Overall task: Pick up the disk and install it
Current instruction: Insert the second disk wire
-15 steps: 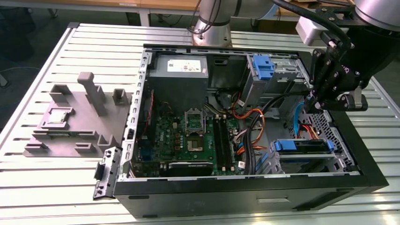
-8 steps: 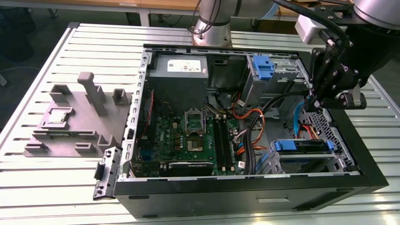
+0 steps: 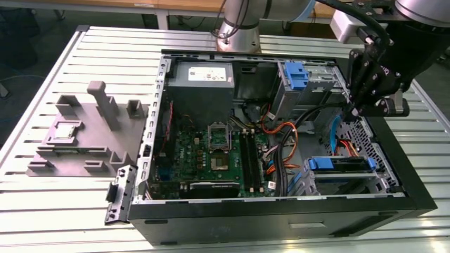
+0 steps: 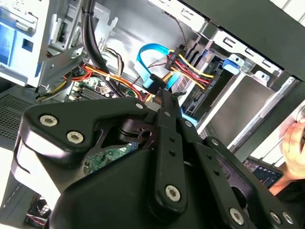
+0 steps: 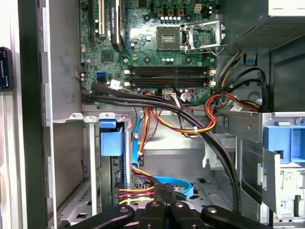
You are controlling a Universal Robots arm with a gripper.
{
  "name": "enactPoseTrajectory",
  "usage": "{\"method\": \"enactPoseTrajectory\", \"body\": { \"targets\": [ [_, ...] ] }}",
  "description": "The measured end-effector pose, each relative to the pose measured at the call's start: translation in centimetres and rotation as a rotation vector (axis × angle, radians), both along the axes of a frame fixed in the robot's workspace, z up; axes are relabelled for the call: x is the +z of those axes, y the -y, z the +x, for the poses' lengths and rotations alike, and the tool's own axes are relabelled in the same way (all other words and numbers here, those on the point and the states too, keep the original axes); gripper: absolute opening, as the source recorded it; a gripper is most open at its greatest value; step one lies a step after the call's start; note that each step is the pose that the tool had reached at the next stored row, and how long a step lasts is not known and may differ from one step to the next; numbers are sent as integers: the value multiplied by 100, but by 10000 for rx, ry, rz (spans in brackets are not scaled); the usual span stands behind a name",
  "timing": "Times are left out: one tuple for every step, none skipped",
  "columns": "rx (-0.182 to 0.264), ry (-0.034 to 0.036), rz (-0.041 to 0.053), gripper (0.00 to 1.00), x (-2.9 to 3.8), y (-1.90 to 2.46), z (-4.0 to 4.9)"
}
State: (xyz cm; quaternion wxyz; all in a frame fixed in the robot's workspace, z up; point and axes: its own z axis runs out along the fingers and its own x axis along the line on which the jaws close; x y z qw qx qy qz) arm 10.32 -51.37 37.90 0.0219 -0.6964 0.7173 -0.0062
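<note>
The disk [image 3: 339,164] sits in the metal drive bay at the lower right of the exterior view. It shows as a dark slab lying flat, with its blue plastic carrier forming a bright bar across the top edge and tabs at both ends. Its label cannot be seen. In the first wrist view the disk [image 5: 116,171] appears edge-on under a square blue tab, with red, yellow and black wires running to it.

The black gripper [image 3: 350,110] hangs from the arm at the upper right of the exterior view, tilted down into the open black computer case [image 3: 281,221]. It is above the disk and apart from it. In both wrist views the 2 fingers [image 5: 155,210] are pressed together with nothing between them – jaws clenched on empty air, tips [image 4: 164,98] pointing into the bay area.

Between the gripper and the disk run a bundle of orange, red and yellow wires [image 5: 190,128], thick black cables [image 5: 224,157] and a light-blue flat cable [image 4: 147,56].

Further out lie the green motherboard [image 3: 211,153], a grey power supply box [image 3: 200,79] and a second blue carrier [image 3: 296,76] in the upper bay. On the exterior view's left, a grey moulded fixture block [image 3: 84,132] rests on the slatted metal table [image 3: 105,47].
</note>
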Motion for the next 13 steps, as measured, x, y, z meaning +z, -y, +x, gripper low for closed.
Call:
{"method": "enactPoseTrajectory", "body": {
  "targets": [
    [0,0,0,10,2,-13,0],
    [0,0,1,10,3,-24,0],
    [0,0,1,10,5,-34,1],
    [0,0,2,10,6,-44,1],
    [0,0,1,10,7,-54,1],
    [0,0,1,10,9,-63,1],
    [0,0,1,10,12,-75,1],
    [0,0,1,10,15,-84,1],
    [0,0,1,10,17,-94,2],
    [0,0,1,10,20,-103,2],
    [0,0,1,10,23,-113,2],
    [0,0,0,10,27,-124,2],
    [0,0,0,10,30,-133,3]
  ]
}}
